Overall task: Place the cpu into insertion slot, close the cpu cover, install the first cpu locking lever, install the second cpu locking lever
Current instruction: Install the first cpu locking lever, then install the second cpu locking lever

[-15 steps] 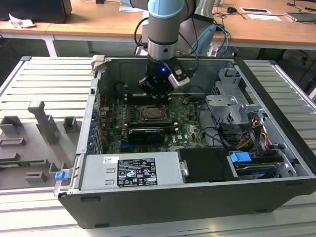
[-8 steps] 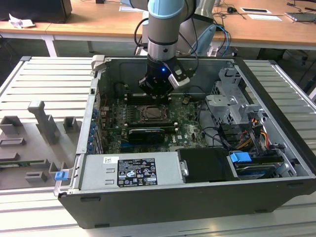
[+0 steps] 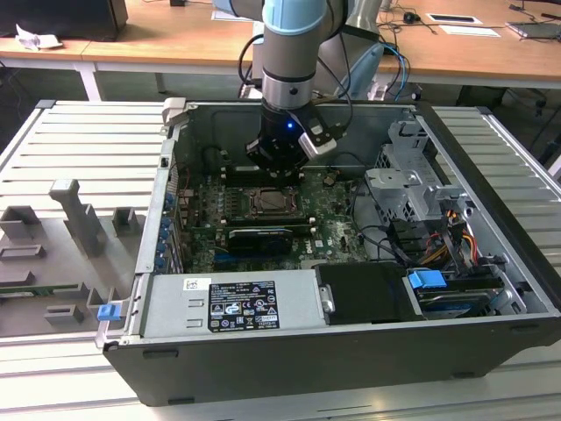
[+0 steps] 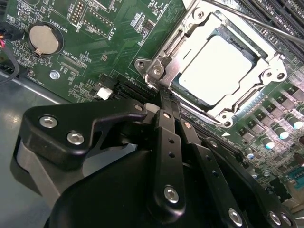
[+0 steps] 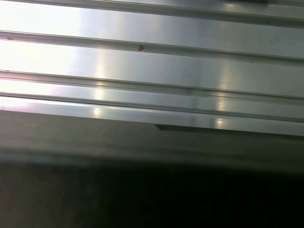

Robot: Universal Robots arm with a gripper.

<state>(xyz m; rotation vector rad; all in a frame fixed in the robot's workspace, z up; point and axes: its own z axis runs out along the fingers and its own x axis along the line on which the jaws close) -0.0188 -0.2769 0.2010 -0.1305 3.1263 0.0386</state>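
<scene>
Gripper (image 4: 164, 97) held low inside the open computer case (image 3: 491, 158), its fingers pressed together at the corner of the cpu cover (image 4: 266, 76).

The cpu (image 4: 221, 66) is seen seated in the insertion slot (image 3: 273, 203), framed by the cover lying flat over it. A thin lever rod (image 4: 256, 23) is stretched across the far edge. Little room is left: memory slots (image 4: 280, 14) crowd one side, a coin battery (image 4: 42, 39) sits well apart, the drive cage (image 3: 408, 180) rises at the exterior view's right. Ribbed aluminium table (image 5: 152, 57) is spread beneath.
</scene>
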